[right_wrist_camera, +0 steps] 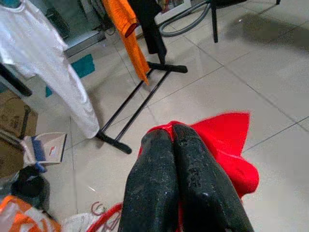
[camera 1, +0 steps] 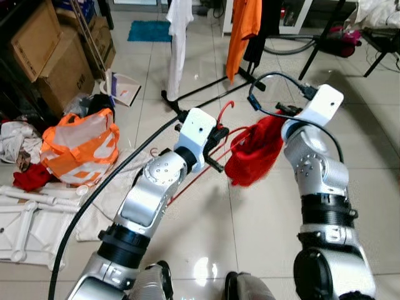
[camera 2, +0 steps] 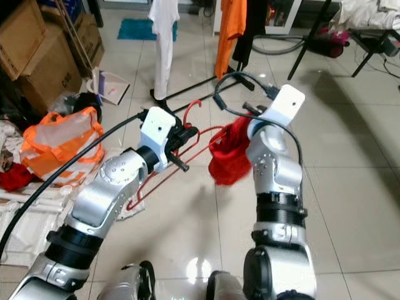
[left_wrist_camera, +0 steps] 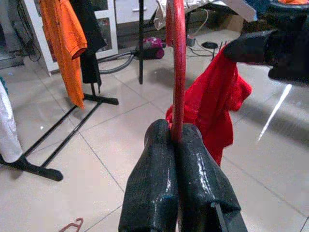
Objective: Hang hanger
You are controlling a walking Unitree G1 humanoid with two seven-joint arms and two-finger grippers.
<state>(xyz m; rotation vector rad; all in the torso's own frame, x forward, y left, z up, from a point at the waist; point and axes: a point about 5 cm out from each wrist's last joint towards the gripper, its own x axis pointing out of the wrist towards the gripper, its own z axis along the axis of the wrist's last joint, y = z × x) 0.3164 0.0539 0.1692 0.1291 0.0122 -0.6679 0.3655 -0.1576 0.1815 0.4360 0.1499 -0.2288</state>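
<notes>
Our left tool (left_wrist_camera: pixel 176 140) pinches the red hanger (camera 1: pixel 220 134); our right tool (right_wrist_camera: pixel 173 133) grips the red shirt (camera 1: pixel 253 150) on it. The rack (camera 1: pixel 206 87) stands ahead, well apart, so hanging is not yet done.

- The red hanger (camera 1: pixel 212 140) is a thin wire-like frame with a curved hook at its top, held up in the air above the tiled floor, tilted, its hook pointing up and away from the robot.
- Its lower bar slopes down toward the robot's left.
- A red garment (camera 1: pixel 253 150) hangs bunched from the hanger's right end, drooping in loose folds clear of the floor.
- The garment is crumpled rather than spread across the frame.
</notes>
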